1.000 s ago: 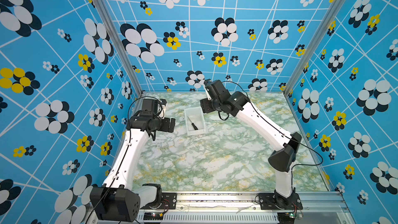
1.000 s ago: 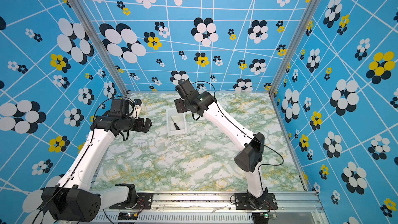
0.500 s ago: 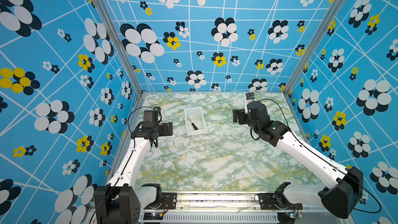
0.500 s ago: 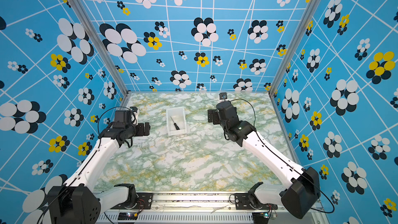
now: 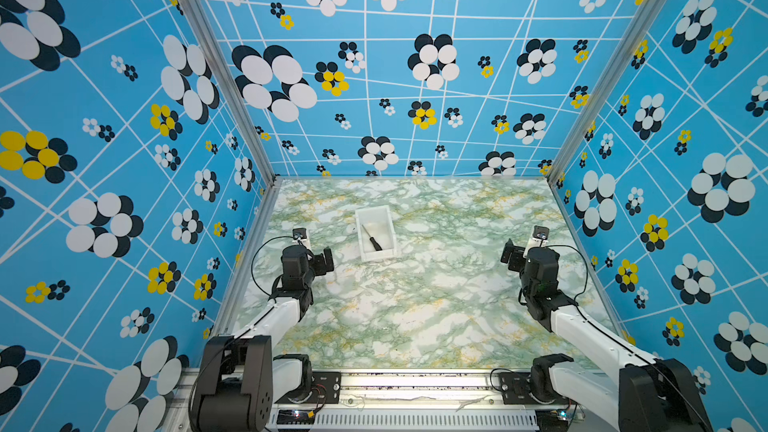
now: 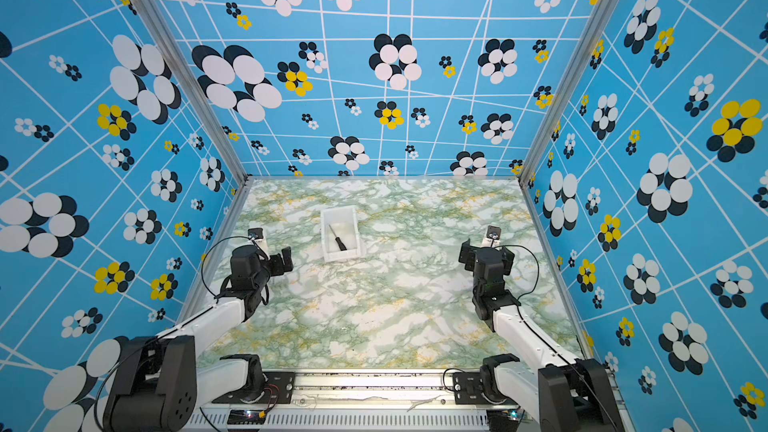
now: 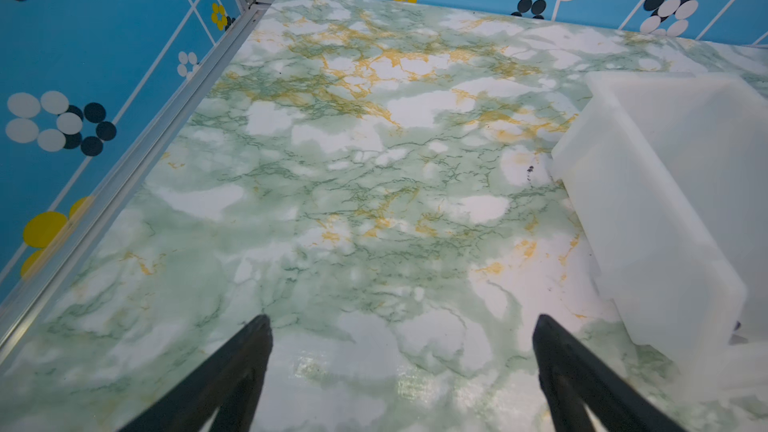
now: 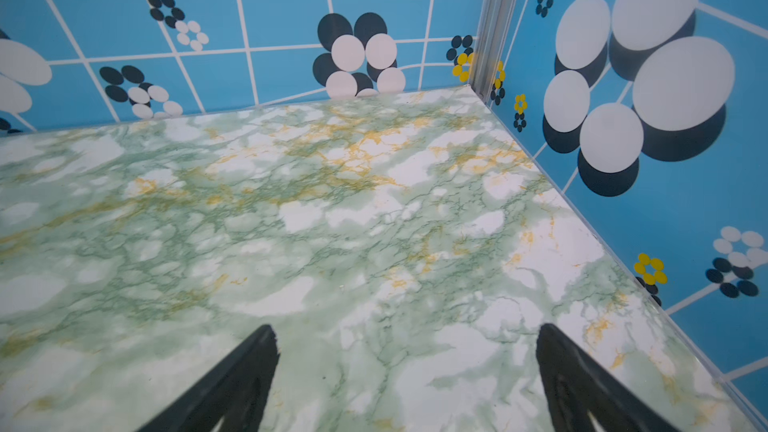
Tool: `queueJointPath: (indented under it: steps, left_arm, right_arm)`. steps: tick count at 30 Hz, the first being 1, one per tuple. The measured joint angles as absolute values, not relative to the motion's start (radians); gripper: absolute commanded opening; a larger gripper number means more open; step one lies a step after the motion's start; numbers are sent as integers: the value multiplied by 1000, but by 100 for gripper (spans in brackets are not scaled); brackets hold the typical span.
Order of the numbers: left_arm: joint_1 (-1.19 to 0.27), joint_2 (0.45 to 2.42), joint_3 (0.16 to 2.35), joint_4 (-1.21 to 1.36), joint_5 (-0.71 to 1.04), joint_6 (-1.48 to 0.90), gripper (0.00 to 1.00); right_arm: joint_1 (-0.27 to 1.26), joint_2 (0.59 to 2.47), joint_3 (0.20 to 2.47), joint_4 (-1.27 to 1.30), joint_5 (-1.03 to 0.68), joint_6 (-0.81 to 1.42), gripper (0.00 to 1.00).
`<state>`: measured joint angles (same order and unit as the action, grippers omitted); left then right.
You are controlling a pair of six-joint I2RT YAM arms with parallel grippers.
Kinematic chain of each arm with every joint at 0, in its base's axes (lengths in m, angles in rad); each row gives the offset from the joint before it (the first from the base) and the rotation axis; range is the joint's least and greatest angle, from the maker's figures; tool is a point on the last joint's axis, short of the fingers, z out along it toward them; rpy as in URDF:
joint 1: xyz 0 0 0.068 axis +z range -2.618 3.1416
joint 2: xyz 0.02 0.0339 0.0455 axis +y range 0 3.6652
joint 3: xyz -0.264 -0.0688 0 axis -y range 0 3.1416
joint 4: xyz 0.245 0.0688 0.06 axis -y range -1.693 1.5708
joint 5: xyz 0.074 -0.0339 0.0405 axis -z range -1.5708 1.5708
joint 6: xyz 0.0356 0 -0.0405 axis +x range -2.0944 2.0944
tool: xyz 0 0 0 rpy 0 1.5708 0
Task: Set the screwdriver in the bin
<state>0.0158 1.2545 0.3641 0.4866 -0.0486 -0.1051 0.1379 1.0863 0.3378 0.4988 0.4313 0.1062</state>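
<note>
Seen from above, lying flat inside a small white rectangular open-top plastic bin (image 5: pixel 376 258): a small slim screwdriver (image 5: pixel 371 238) with a black handle and a thin grey metal shaft. Set on a slant across the bin's whitish floor, black handle toward the near wall, shaft tip toward the far left corner, and lying the same way in both top views (image 6: pixel 338 238). Gripped by nothing, touched by neither arm.

Standing on a green-and-white marbled tabletop (image 5: pixel 415 309) veined with yellow, a little left of the middle and in the far half, inside blue walls (image 5: pixel 104 89) printed with white, black and yellow flowers.

At left, the black-fingered left gripper (image 7: pixel 401 320), spread wide and empty, with only bare marble between its two fingers (image 7: pixel 249 351). Poised near the bin's near left corner but apart from it. From the left wrist view, the bin's milky outer wall (image 7: pixel 648 209) and part of the inside on show.

At right, the black-fingered right gripper (image 8: pixel 405 330), likewise spread wide and empty, with bare tabletop between the fingers (image 8: pixel 561 359). Poised close to the right-hand wall, well apart from both bin and screwdriver.

Behind each gripper, white arms (image 5: pixel 274 317) with black joints, bent low toward the silver front rail (image 5: pixel 415 382), one at either side of the table.
</note>
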Motion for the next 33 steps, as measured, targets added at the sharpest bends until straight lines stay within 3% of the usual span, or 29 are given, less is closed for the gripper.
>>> queueJointPath:
  steps: [14,33]
  left_arm:
    - [26,1521,302,1002,-30,-89,99]
    - [26,1555,267,1132,-31,-86,99]
  right_arm:
    - [10,1547,281,988,227,84,99]
    - [10,1549,377,899,157,55,99]
